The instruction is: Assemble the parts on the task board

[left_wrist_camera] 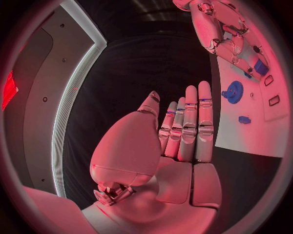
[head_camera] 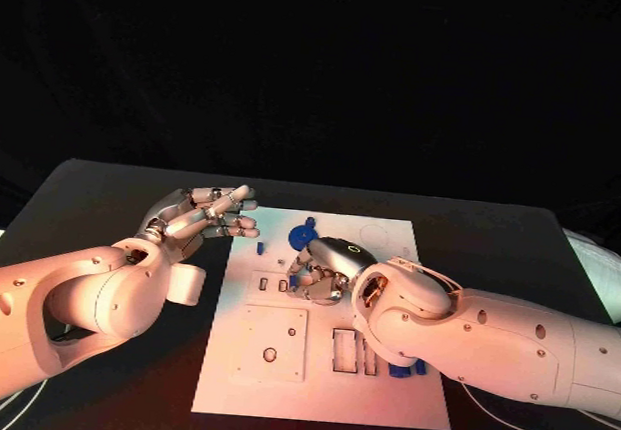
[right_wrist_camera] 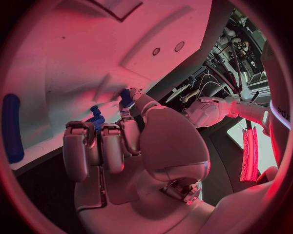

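The right arm is stretching in from the right edge of the head view across the lower right of the task board. Its right hand is resting over the board's middle, fingers curled down (a small blue part is being pinched at the fingertips in the right wrist view). A blue gear-like part is sitting just beyond that hand, toward the upper middle of the frame, and another blue part is lying at the board's lower right, beside the arm. The left hand is hovering over the black bench at the board's upper left edge, fingers extended and holding nothing.
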